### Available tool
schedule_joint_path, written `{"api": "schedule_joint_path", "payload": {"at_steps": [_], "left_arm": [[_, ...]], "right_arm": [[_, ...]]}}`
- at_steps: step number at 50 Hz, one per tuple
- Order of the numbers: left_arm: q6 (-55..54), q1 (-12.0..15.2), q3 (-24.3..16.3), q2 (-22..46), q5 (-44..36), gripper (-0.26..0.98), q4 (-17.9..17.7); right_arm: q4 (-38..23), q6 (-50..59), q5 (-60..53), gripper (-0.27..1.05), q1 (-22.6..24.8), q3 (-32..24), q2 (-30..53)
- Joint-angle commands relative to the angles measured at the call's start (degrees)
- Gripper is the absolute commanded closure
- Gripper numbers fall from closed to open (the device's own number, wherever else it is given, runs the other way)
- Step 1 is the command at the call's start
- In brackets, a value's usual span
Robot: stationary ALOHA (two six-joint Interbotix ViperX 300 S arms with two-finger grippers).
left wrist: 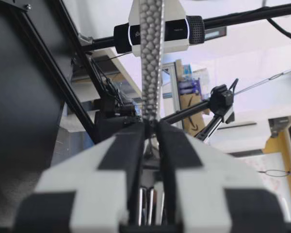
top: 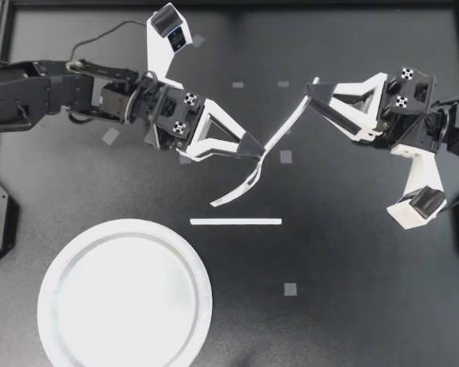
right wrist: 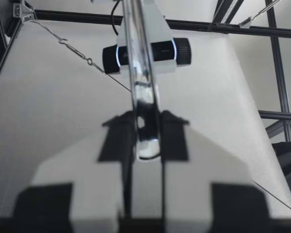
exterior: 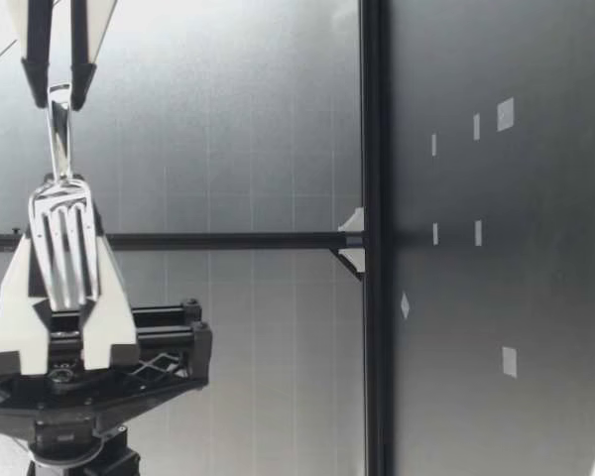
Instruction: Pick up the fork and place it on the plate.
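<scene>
A silver fork (top: 249, 177) hangs in the air over the middle of the table, tines toward the white plate (top: 126, 298) at the front left. My left gripper (top: 252, 147) is shut on the fork near its neck. My right gripper (top: 314, 89) is shut on the end of the handle. In the left wrist view the patterned handle (left wrist: 150, 58) runs ahead from between the shut fingers (left wrist: 131, 145). In the right wrist view the handle end (right wrist: 144, 136) sits between the two pads. The low view shows the fork (exterior: 64, 233) high above the table, tines facing that camera.
A white tape strip (top: 236, 222) lies just beyond the plate, under the fork. Small grey tape squares (top: 290, 289) dot the dark table. Black frame rails run along the table's edges (top: 0, 92).
</scene>
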Motion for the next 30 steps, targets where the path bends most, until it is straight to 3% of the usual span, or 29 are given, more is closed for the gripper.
{"api": "schedule_joint_path", "payload": {"at_steps": [1,9,13,25,30], "left_arm": [[1.14,0.09,-1.49,-0.62,0.35,0.6,-0.09],[4.83,0.09,-2.11,-0.97,0.35,0.52,-0.09],[6.24,0.09,-2.64,-1.05,0.35,0.42,-0.09],[8.17,0.09,-3.34,-0.44,0.35,-0.05,-0.18],[9.58,0.44,-3.08,-0.44,-0.09,-0.06,0.35]], "right_arm": [[0.09,0.26,-0.62,0.76,0.26,-0.62,-0.18],[0.09,0.35,-0.62,0.76,0.62,-0.62,-0.09],[0.18,0.35,-0.62,0.76,0.79,-0.62,0.0],[0.35,0.62,-0.62,0.76,1.05,-0.26,-0.09],[0.35,3.16,-0.44,0.76,1.76,-0.18,-0.26]]}}
